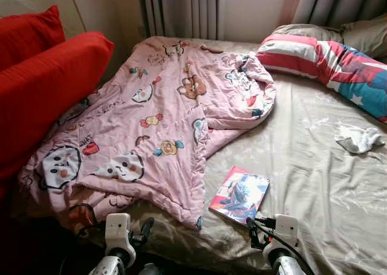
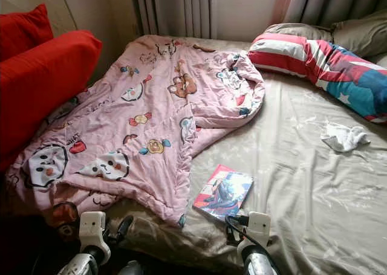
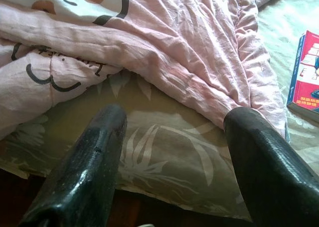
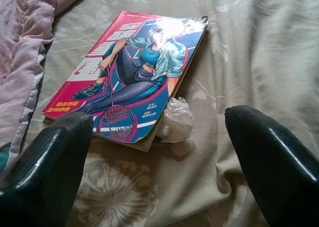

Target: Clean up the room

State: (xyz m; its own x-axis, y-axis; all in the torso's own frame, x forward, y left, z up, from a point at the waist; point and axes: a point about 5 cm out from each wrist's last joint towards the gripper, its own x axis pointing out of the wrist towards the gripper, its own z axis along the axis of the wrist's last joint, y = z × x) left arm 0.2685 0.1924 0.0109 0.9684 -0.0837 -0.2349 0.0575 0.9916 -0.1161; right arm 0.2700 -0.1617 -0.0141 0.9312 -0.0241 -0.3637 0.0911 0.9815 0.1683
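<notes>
One pink quilt lies rumpled over the bed's left half, one book near the front edge, one white sock toward the right edge. Left gripper and right gripper gape, empty, at the front edge.

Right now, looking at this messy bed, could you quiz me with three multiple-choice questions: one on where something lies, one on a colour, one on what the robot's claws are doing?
1. Where does the comic book lie?
A. on the red cushions
B. on the beige sheet beside the pink quilt's corner
C. under the striped pillow

2. What colour is the crumpled cloth on the sheet?
A. white
B. black
C. green

3. How are the right gripper fingers?
A. shut on the book
B. shut on the quilt
C. open, holding nothing

Answers: 1 B, the book rests flat on the sheet next to the quilt. 2 A, it is plainly white. 3 C, the right wrist view shows both fingers spread apart short of the book.
</notes>
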